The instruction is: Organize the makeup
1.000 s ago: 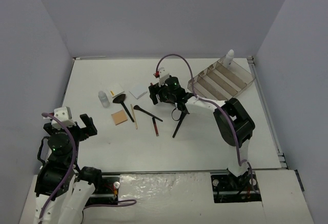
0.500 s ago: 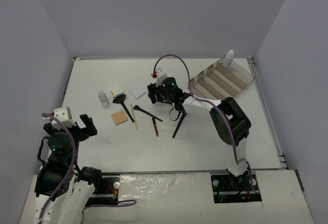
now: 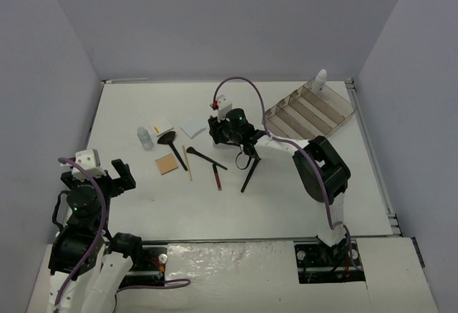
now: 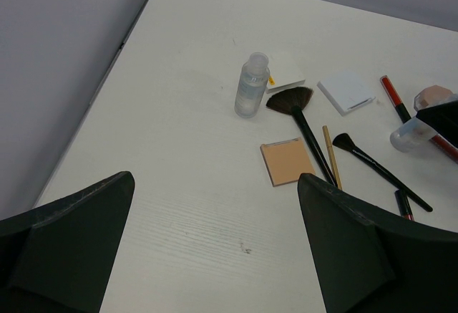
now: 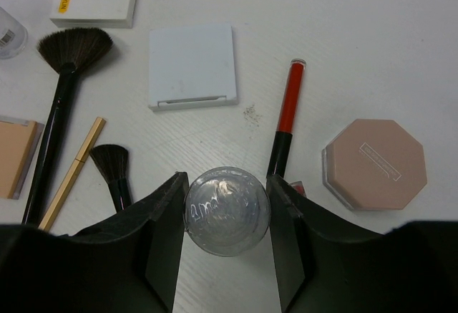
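While the left claw hangs spread wide at the near edge, holding nothing, the right claw pinches a clear bottle at the middle of the surface, between a small brush and the red pencil. It looks light and rigid, but smooth and round, so likely slippery: squeeze square across the body. Far right sits the tray.
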